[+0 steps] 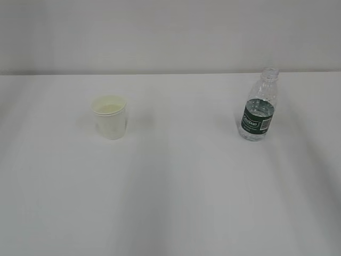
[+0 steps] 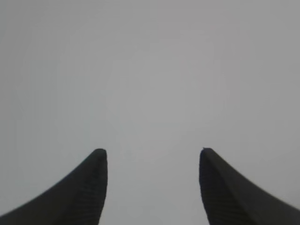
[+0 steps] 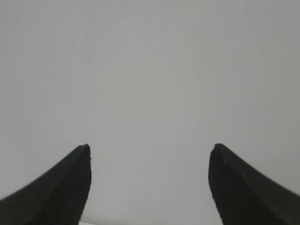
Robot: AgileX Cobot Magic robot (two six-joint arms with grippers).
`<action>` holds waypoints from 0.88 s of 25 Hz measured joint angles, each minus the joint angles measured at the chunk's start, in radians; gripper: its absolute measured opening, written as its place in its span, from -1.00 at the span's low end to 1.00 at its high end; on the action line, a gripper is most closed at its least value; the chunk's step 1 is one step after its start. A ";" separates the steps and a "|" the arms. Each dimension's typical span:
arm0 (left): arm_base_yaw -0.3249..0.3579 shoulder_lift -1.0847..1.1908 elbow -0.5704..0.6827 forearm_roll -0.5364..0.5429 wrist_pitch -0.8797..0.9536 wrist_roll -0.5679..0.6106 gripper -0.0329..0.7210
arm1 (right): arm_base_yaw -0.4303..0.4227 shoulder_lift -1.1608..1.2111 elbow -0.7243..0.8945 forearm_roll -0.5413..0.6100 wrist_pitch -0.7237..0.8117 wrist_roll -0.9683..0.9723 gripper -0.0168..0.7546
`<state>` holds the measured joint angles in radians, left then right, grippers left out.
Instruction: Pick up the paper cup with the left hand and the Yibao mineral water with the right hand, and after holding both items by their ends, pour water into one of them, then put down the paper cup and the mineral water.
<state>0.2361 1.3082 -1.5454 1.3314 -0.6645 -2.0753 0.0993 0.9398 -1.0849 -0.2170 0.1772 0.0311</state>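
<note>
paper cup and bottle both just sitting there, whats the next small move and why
Probably close the left hand, empty and away from the paper cup. The cup and the Yibao mineral water stand upright and apart on the table, untouched. Both grippers are open and empty, the right hand too, and neither arm shows in the exterior view.

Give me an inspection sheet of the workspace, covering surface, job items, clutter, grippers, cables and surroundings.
Surface: white table, bare apart from two items.
Job's things: paper cup upright on the left, nothing touching it; water bottle upright on the right, uncapped, partly filled, well apart from the cup.
Clutter: nothing seen.
Grippers: left gripper open, fingers spread, nothing between them; right gripper open, empty too. Neither shows in the exterior view.
Cables: nothing seen.
Surroundings: plain pale wall behind the table.
</note>
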 joint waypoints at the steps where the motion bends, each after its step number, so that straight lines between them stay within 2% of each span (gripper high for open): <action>1: 0.000 0.000 -0.029 0.000 -0.002 -0.019 0.27 | 0.000 -0.008 0.000 0.000 0.002 0.000 0.57; 5: 0.000 -0.002 -0.118 0.002 -0.002 -0.114 0.27 | 0.000 -0.033 0.000 0.000 0.033 -0.002 0.58; 10: 0.000 -0.003 -0.151 0.000 -0.029 -0.230 0.27 | 0.000 -0.063 0.000 0.000 0.065 -0.002 0.58; 17: 0.000 -0.016 -0.199 0.068 -0.089 -0.247 0.25 | 0.000 -0.117 0.000 -0.006 0.131 -0.002 0.57; 22: 0.000 -0.085 -0.201 0.140 -0.013 -0.247 0.24 | 0.000 -0.138 0.000 -0.010 0.148 -0.002 0.57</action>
<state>0.2361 1.2231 -1.7465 1.4713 -0.6774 -2.3228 0.0993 0.8018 -1.0849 -0.2266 0.3248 0.0293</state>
